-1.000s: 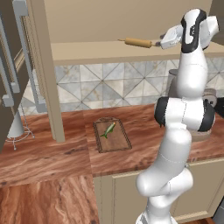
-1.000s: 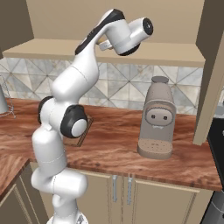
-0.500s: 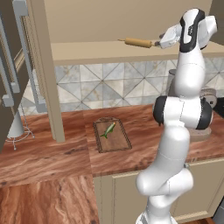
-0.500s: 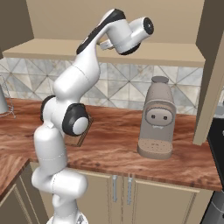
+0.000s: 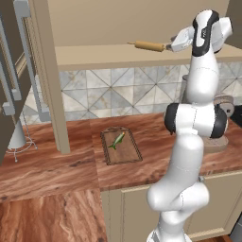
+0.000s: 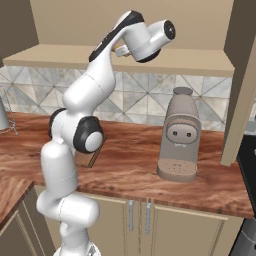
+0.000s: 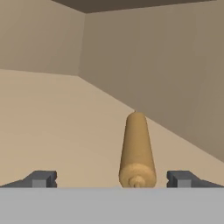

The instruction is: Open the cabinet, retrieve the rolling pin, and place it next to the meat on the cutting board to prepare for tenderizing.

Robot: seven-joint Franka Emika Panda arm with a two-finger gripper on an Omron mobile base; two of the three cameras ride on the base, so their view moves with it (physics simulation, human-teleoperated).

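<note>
rolling pin (image 5: 149, 46) lies flat on the bottom shelf of the open cabinet (image 5: 142, 19), long axis roughly left-right in left base view, near end pointing at the gripper (image 5: 168, 45). in hand view the pin (image 7: 137, 151) runs end-on away from the camera, its near stub at 6 o'clock of the frame, lying between the two dark fingertips (image 7: 41, 178), a bit closer to the right one. fingers spread wide apart, nothing clamped, neither tip touching the wood as far as visible

arm stretched almost straight up from the base, elbow joint at counter height, forearm vertical, wrist bent over so the hand points sideways into the shelf at about 9 o'clock in left base view. right base view shows the hand (image 6: 122, 50) at the shelf front edge, fingers themselves hidden behind the wrist

cutting board (image 5: 121, 145) on the wood-look counter (image 5: 56, 165) below, at roughly 7 o'clock from the pin, well apart. meat (image 5: 116, 140) lies diagonally on the board's upper half. cabinet door (image 5: 45, 75) swung open, seen edge-on left of the board, silver bar handles (image 5: 28, 56) beyond it

coffee machine (image 6: 179, 135) on the counter at 3 o'clock of the arm in right base view. no readable writing or labels anywhere
</note>
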